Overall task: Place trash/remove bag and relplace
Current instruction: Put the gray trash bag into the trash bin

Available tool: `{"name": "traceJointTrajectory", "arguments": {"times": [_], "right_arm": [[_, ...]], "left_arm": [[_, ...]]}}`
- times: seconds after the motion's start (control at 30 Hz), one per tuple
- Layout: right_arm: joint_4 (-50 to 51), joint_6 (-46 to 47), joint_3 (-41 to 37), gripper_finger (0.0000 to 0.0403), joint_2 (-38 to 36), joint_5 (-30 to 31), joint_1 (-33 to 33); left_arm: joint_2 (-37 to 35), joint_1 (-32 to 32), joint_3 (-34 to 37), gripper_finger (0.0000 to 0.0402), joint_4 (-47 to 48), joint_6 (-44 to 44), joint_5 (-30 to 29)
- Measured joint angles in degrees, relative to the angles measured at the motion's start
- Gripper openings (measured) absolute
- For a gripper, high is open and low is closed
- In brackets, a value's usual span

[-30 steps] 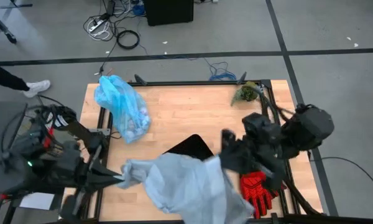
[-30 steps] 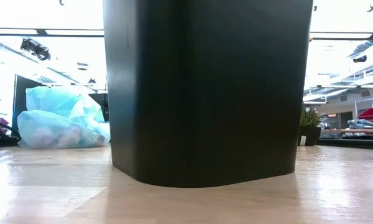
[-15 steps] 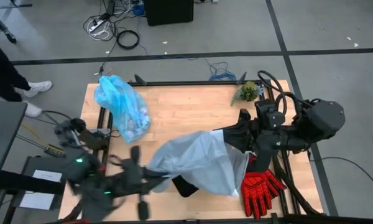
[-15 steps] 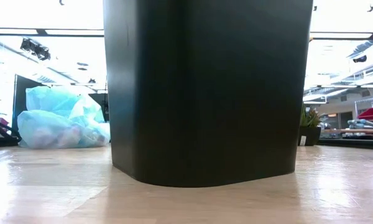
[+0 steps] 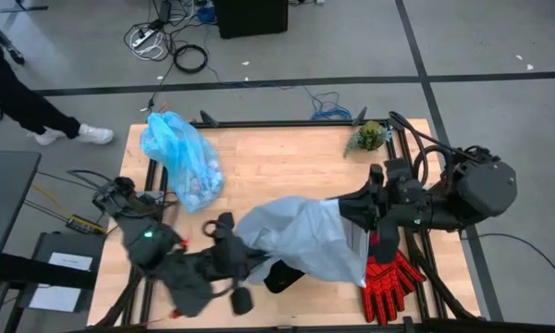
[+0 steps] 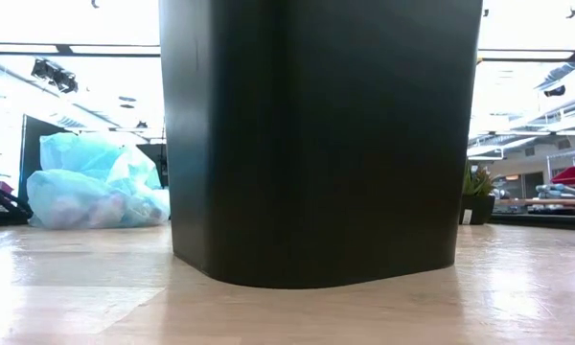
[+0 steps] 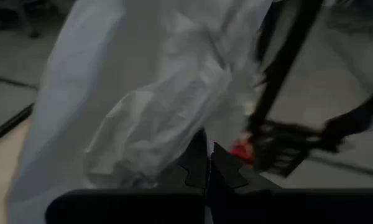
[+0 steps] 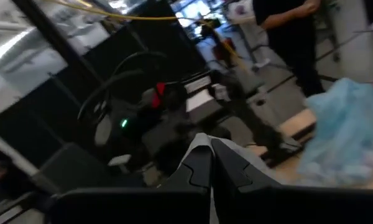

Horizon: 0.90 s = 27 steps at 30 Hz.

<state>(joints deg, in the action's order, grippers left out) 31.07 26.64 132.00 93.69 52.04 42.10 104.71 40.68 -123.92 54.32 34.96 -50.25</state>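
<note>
Filled translucent cyan plastic bag [image 5: 180, 159] sits removed, aside. Left gripper [image 5: 243, 260] and right gripper [image 5: 351, 211], jaws clamped on pale grey-blue replacement liner [image 5: 301, 242], hold it over black bin [image 6: 321, 139]; fitting remains.

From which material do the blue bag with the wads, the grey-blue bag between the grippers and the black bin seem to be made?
Blue bag: thin translucent plastic, crinkled; the wads show through.
Grey-blue bag: probably thin plastic film, duller and nearly opaque, softly creased.
Black bin: apparently hard plastic, smooth, slightly glossy walls.
</note>
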Motion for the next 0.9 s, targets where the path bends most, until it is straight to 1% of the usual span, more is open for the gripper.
{"name": "traceJointTrajectory", "arguments": {"times": [0.17, 0.23, 0.33, 0.43, 0.5, 0.57, 0.6, 0.67, 0.8, 0.9], "right_arm": [[-0.2, -10.8, 0.0, 0.0000, -0.1, 11.7, 3.5], [-0.4, -13.9, 0.0, 0.0000, -0.1, 14.2, 4.3], [-0.4, -17.3, 0.0, 0.0000, -0.7, 14.6, 4.8], [-0.5, -20.6, 0.0, 0.0000, -1.8, 14.5, 5.1], [-0.5, -22.6, 0.0, 0.0000, -2.5, 14.5, 5.4], [0.0, -24.6, 0.0, 0.0000, -3.0, 14.5, 5.5], [0.6, -25.5, 0.0, 0.0000, -3.1, 13.9, 5.5], [2.7, -26.4, 0.0, 0.0000, -3.2, 12.7, 5.5], [10.1, -25.5, 0.0, 0.0000, -2.9, 7.9, 4.7], [16.2, -21.2, 0.0, 0.0000, -2.5, 1.1, 1.6]], "left_arm": [[5.0, -4.1, 0.1, 0.0005, 0.3, 0.0, 6.0], [6.4, -5.8, 0.1, 0.0005, -1.4, -0.1, 8.8], [7.9, -8.2, 0.1, 0.0005, -5.4, -0.9, 13.5], [8.4, -10.1, 0.1, 0.0005, -12.5, -3.7, 16.6], [8.3, -10.9, 0.1, 0.0005, -17.0, -5.0, 16.9], [8.2, -11.5, 0.0, 0.0005, -18.2, -6.1, 15.8], [8.2, -11.6, 0.0, 0.0005, -17.5, -5.9, 14.4], [8.2, -11.8, 0.0, 0.0005, -12.3, -2.3, 13.2], [8.2, -11.0, 0.1, 0.0005, 2.4, 12.9, 12.7], [8.2, -9.8, 0.1, 0.0005, 8.9, 21.6, 12.9]]}}
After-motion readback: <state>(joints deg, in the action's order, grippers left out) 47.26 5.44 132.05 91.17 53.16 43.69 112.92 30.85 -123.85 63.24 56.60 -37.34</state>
